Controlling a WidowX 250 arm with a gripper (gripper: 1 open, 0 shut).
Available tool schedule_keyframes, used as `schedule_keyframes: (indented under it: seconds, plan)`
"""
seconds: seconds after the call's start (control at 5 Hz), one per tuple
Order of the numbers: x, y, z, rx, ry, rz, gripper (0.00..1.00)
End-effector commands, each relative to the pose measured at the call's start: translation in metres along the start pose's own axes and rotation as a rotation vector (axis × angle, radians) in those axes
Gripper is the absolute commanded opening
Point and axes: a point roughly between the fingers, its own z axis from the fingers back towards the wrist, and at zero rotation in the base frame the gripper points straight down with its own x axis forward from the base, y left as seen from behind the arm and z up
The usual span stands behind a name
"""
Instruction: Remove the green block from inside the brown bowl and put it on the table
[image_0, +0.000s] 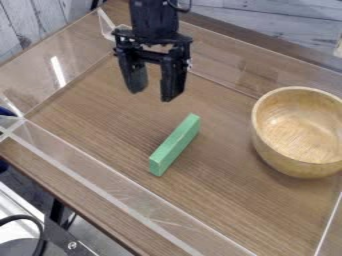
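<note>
- Gripper (152, 92), black and blurred by its size in this view, has its jaws spread wide with nothing between them; I have it above the table, toward the upper middle of my camera view.
- Green block (175, 145): a long, flat, bright green bar lying on the wood, slanted from lower left to upper right, in front of the gripper and apart from it.
- Brown bowl (299, 132): round, light tan, thick-walled, upright at the right side. The block is outside it, to its left, with bare wood between the two. The part of the pale inside that I can see holds nothing.
- Table (100, 125): brown wood grain running under block and bowl, with a low clear acrylic wall (94, 188) along the near left edge.
- Beyond that wall, at the lower left corner, dark cables (38, 225) curl outside the work area.
- Step in hand: I judge the removal and placing done, since the block rests on the table and the jaws are free of it. What seems left is only clearing the arm away.
- Next move: I would lift and back off, keeping the open fingers clear of the block and the bowl's rim, with no new grasp needed.
</note>
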Motion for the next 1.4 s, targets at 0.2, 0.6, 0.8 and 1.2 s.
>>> schedule_keyframes:
  seconds: [0.2,0.6,0.8,1.2]
  plan:
    - [0.0,-0.019,-0.002,0.041,-0.059,-0.074,1.0]
    - [0.003,-0.014,0.013,0.037,-0.104,-0.085,1.0]
    - [0.004,-0.007,0.015,0.027,-0.088,-0.071,1.0]
    - [-0.005,-0.012,-0.004,0.007,-0.149,-0.041,1.0]
